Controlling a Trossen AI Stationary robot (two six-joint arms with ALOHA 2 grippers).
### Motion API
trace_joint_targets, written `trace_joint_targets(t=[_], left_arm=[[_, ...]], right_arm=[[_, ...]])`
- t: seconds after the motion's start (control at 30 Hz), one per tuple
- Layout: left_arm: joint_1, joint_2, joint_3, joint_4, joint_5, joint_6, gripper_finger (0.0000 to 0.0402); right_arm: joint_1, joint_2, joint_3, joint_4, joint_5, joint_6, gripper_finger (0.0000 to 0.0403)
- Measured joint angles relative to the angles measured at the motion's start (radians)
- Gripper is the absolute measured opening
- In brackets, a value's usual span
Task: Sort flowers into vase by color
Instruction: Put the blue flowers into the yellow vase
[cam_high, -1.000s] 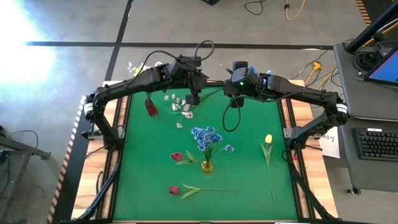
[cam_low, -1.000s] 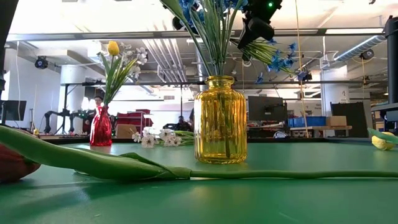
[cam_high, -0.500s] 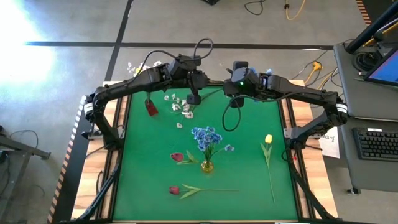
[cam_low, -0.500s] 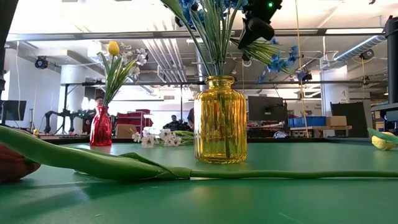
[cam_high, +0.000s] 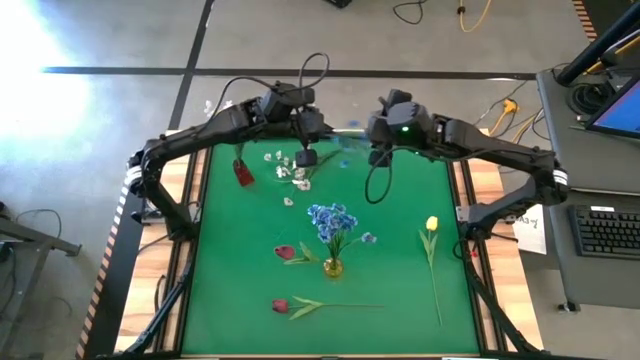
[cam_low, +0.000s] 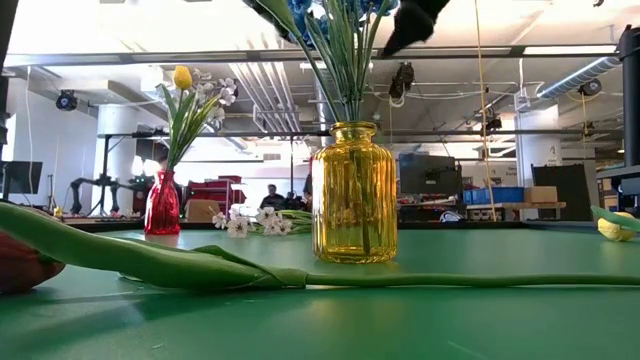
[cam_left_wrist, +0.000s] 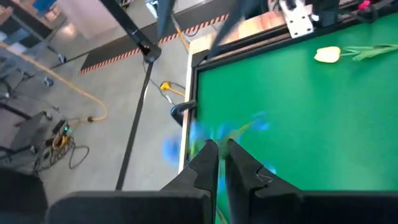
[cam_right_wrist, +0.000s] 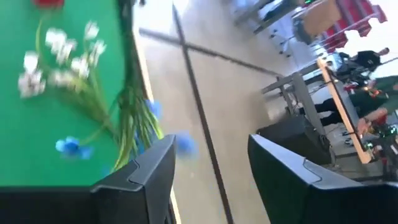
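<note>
A blue flower (cam_left_wrist: 219, 133) sticks out past the fingertips of my left gripper (cam_left_wrist: 221, 163), which is shut on it above the table's far edge. In the high view that gripper (cam_high: 307, 157) has the flower (cam_high: 345, 161) on its right. My right gripper (cam_right_wrist: 211, 177) stands open, with the flower (cam_right_wrist: 134, 124) apart from its fingers; it is just to the right of my left gripper. A yellow vase (cam_high: 332, 267) at mid-table holds blue flowers (cam_high: 333, 222). A red vase (cam_low: 163, 205) at the far left holds a yellow tulip and white blossoms. My left gripper pinches the blue flower's green stem (cam_left_wrist: 214, 144) between its two fingers. The fingers slant down toward the table's far right corner, and their tips hide the exact place of contact. The flower is lifted clear of the table, its blooms beyond the fingertips.
White sprays (cam_high: 291, 173) lie on the mat beside the red vase. A yellow tulip (cam_high: 431, 224) lies at the right, and two red tulips (cam_high: 286, 253) (cam_high: 281, 305) lie near the front. People (cam_right_wrist: 367, 68) stand in the room beyond the table.
My right gripper has risen and opened, leaving the blue flower with my left gripper. The flower, which hung beneath the right gripper in the low view, has swung out of that view.
</note>
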Motion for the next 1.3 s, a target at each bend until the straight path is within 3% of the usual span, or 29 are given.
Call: trace_joint_targets(t=[0.17,0.43,0.63,0.9,0.97,1.13,1.3], left_arm=[[0.001,-0.107,-0.119,0.093,-0.004,-0.024,0.0],[-0.015,-0.287,-0.263,0.152,-0.005,-0.106,0.0],[-0.031,-0.376,-0.324,0.187,-0.005,-0.133,0.0],[-0.076,-0.452,-0.316,0.177,-0.006,-0.17,0.0],[-0.086,-0.469,-0.316,0.178,-0.007,-0.171,0.0],[-0.093,-0.483,-0.316,0.189,-0.006,-0.207,0.0],[-0.108,-0.45,-0.319,0.253,-0.007,-0.239,0.0]], right_arm=[[0.0,-0.075,0.0,0.027,-0.021,0.078,0.0202],[0.0,-0.145,0.0,0.019,-0.145,0.23,0.0199],[0.0,-0.131,-0.007,0.02,-0.158,0.296,0.0199],[0.0,-0.055,-0.009,0.107,-0.168,0.294,0.0199],[-0.001,-0.038,-0.009,0.198,-0.232,0.289,0.0199],[0.001,0.003,-0.009,0.413,-0.528,0.31,0.0201],[0.012,0.092,-0.009,0.527,-0.557,0.318,0.0226]])
